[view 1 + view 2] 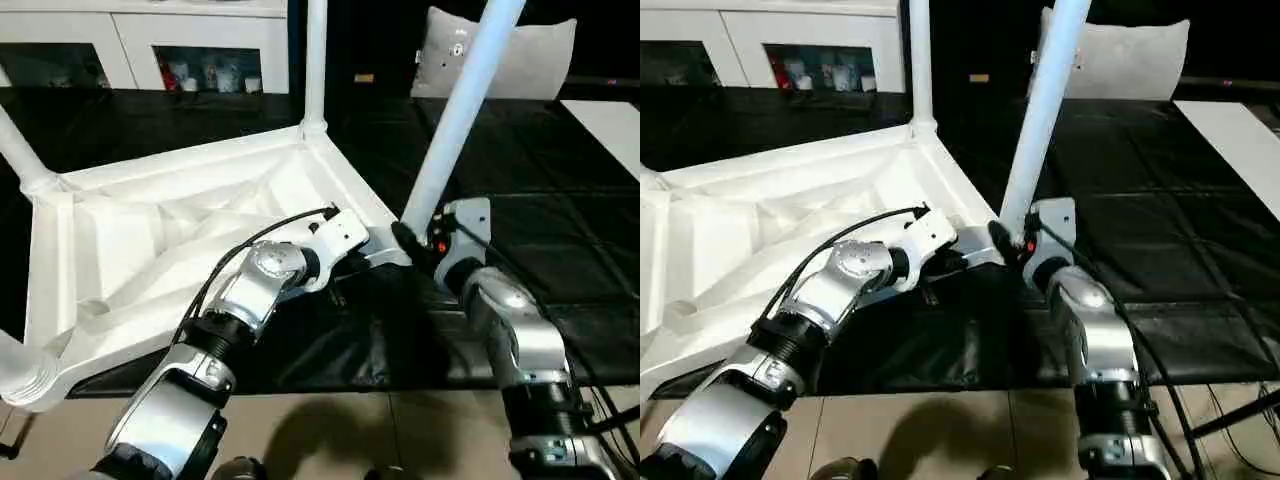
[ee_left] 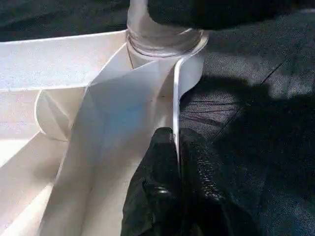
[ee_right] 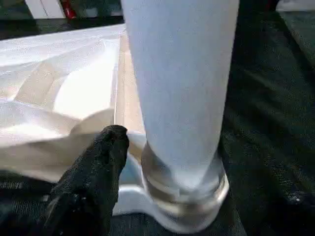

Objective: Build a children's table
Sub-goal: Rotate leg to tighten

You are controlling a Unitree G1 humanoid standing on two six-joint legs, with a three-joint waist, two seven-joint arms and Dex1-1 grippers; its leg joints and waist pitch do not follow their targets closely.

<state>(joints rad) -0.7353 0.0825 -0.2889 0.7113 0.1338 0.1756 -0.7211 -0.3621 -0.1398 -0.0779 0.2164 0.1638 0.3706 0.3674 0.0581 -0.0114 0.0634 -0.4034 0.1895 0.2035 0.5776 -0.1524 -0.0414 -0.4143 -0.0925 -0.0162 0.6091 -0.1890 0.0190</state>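
The left gripper [image 2: 174, 147] pinches the rim of the upturned tabletop [image 1: 180, 230]. At its 1 o'clock, the leg [image 1: 455, 115] blocks the spread right gripper [image 3: 147, 162]; a cabinet [image 1: 150, 45] stands beyond.

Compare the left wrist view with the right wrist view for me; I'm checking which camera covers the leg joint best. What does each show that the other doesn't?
Left wrist view: the left gripper shut on the thin rim of the tabletop, its black fingers pinching the edge, with the ribbed underside running up to the corner.

Right wrist view: the leg close up as a wide white tube, a black finger of the right gripper beside it, and the cabinet far behind.

Both: the leg's threaded collar seated in the corner socket, and the black table cover.
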